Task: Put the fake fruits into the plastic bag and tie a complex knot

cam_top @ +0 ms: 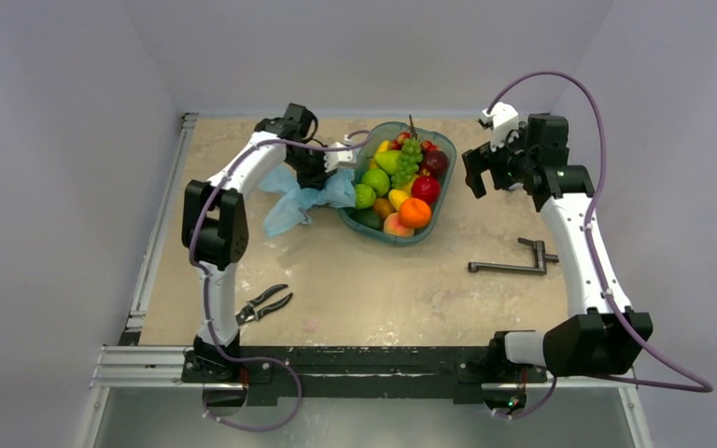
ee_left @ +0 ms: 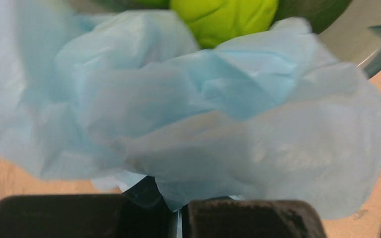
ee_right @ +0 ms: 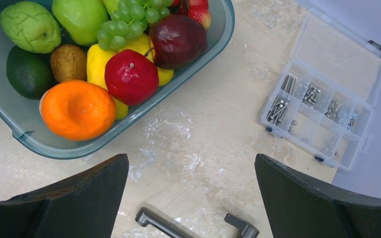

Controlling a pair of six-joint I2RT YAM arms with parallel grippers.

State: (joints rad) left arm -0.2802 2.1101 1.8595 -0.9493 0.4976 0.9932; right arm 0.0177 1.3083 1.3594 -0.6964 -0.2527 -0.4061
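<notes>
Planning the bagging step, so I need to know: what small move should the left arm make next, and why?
Probably lift the left gripper a little, drawing the plastic bag up so its mouth can be opened. Its jaws are shut on the crumpled bag, which lies bunched beside the dish, and the fake fruits sit in the dish.

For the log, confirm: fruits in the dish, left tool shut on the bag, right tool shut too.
Wrong on the right tool: the right wrist view shows it wide open. The fruits do sit in the dish, and the left tool is shut on the bag.
</notes>
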